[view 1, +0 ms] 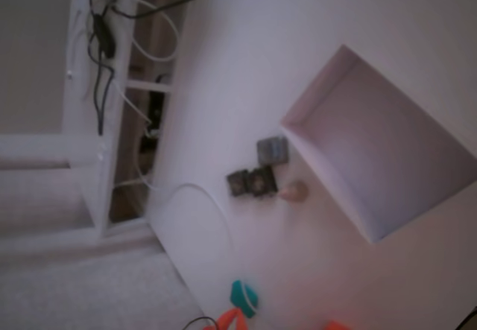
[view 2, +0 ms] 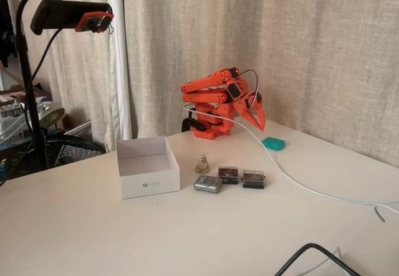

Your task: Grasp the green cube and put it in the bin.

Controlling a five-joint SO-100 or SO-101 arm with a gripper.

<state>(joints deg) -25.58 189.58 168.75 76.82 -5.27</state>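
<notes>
above the far right of the table (view 2: 93,226), orange tool (view 2: 254,115): fingers slightly apart, empty, pointing down. green cube (view 2: 273,143): on the table just beside and below it, apart. likely light, stiff, smooth; judged best taken across two opposite flat sides. bin (view 2: 149,179): left, well apart, empty.

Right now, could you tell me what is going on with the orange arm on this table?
The orange arm is folded back near the curtain, its hand hanging above the table, holding nothing. The green cube lies on the table just beside and below the hand, not yet grasped. The bin sits further along the table with nothing seen inside. Between them lie three dark grey square pieces and a small tan object. A white cable runs across the table.
</notes>
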